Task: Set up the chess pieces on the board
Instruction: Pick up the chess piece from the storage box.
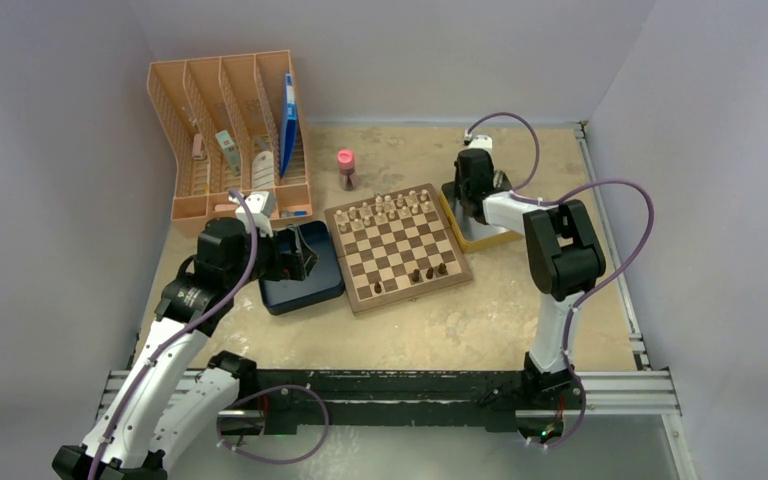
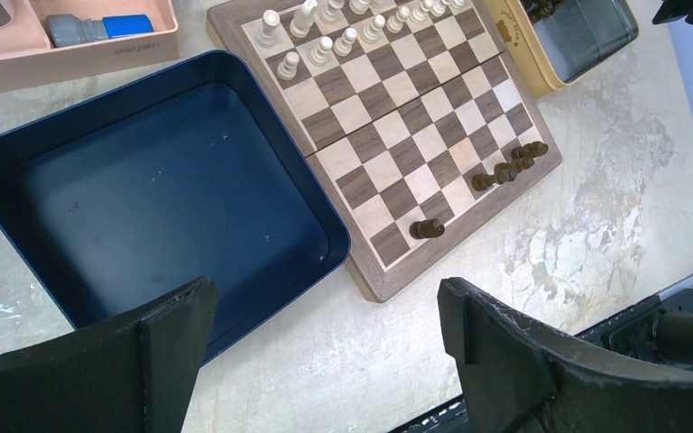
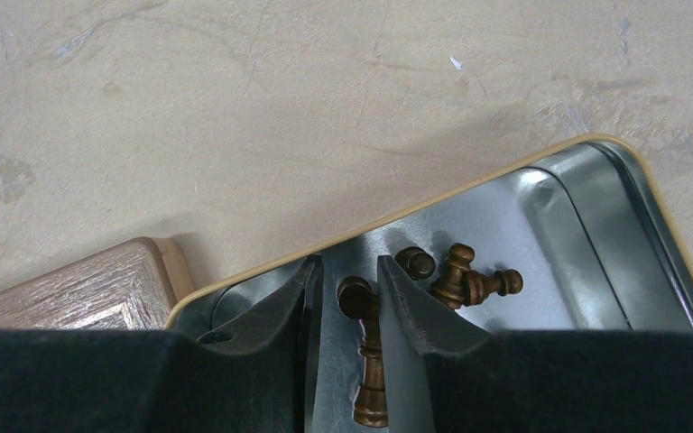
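Note:
The board [image 1: 401,256] lies mid-table with several dark chess pieces [image 1: 429,272] along its near edge, also in the left wrist view [image 2: 505,171]. More dark chess pieces [image 3: 458,276] lie in a yellow-rimmed metal tin [image 3: 550,216] right of the board. My right gripper [image 3: 345,267] reaches down into that tin. Its jaws stand narrowly apart around one lying dark piece [image 3: 371,365]; the piece rests against the right finger, with a gap on the left side. My left gripper [image 2: 325,307] hangs wide open and empty over the dark blue box by the board.
A dark blue square box [image 1: 300,290] sits left of the board, under the left arm. Pale cream pieces [image 1: 385,210] fill the board's far rows. A peach desk organiser [image 1: 225,130] stands at the back left and a pink-capped bottle [image 1: 345,168] behind the board.

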